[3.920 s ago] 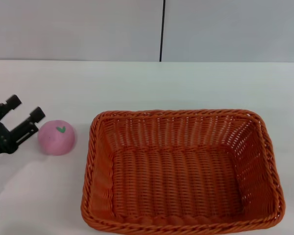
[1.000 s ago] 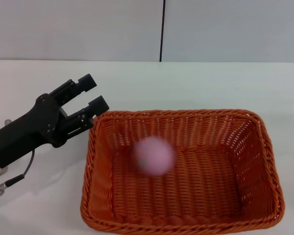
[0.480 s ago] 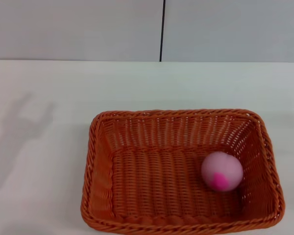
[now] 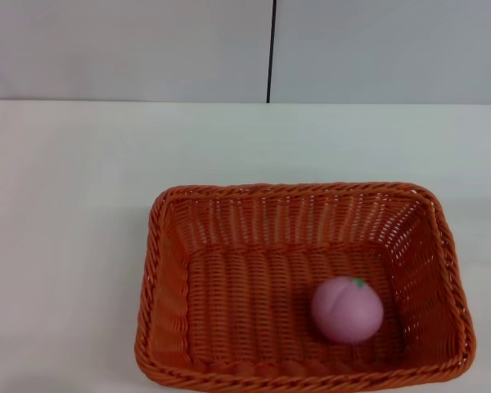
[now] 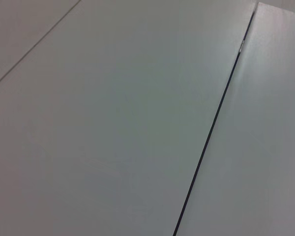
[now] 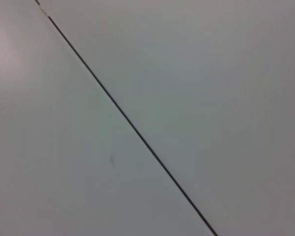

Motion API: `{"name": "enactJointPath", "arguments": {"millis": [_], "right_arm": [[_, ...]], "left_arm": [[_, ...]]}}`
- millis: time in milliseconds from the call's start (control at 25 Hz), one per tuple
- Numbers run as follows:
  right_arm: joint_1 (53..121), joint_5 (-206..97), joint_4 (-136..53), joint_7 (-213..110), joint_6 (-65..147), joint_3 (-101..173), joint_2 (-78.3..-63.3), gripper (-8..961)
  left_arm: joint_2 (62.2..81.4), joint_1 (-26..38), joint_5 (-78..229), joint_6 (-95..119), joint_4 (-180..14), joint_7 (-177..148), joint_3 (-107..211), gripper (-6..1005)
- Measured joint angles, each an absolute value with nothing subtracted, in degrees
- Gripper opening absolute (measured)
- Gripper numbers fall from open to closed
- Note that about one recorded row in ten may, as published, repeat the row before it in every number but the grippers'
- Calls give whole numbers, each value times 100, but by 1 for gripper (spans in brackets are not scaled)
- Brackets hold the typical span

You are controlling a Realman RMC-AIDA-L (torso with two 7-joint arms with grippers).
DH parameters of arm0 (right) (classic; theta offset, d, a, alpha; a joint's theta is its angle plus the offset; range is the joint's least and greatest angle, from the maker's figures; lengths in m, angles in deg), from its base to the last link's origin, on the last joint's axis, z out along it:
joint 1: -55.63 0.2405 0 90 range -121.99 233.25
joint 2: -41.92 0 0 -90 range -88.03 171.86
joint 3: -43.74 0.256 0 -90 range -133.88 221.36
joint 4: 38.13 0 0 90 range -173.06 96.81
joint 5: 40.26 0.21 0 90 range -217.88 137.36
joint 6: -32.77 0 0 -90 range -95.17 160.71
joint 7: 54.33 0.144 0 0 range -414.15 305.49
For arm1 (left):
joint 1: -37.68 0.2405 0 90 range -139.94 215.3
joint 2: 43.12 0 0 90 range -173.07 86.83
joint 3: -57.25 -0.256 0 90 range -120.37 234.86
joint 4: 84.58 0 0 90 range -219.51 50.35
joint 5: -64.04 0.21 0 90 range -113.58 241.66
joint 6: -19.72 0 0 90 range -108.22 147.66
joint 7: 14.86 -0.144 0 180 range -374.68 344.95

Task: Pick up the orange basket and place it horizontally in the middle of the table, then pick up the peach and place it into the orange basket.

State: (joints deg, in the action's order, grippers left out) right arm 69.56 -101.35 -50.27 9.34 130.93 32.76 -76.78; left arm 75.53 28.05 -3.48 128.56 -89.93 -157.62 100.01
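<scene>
Vs. 0.5 s earlier: peach (image 4: 347, 309) had rolled back from the right wall toward mid-floor of the orange basket (image 4: 168, 270), leaf mark now up; 1 s earlier it was mid-air and blurred w/ the left tool beside the basket's left rim. Peach rested on the basket floor, right of centre, nearer the front wall. Basket sat lengthwise on the bench (image 4: 65, 164), close to its near edge, approx. mid-width. Neither tool in view in head cam; both wrist cams showed only a plain panel w/ a dark seam, so tool state couldn't be told.
</scene>
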Motion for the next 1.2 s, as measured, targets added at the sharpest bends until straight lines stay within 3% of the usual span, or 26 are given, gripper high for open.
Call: {"name": "enactJointPath", "arguments": {"millis": [1200], "right_arm": [[6907,-10134,-4750,984,13058,3991,-7691,450]], "left_arm": [[7535,2508,-346,12728,-9064,-15715,10078,859]]}}
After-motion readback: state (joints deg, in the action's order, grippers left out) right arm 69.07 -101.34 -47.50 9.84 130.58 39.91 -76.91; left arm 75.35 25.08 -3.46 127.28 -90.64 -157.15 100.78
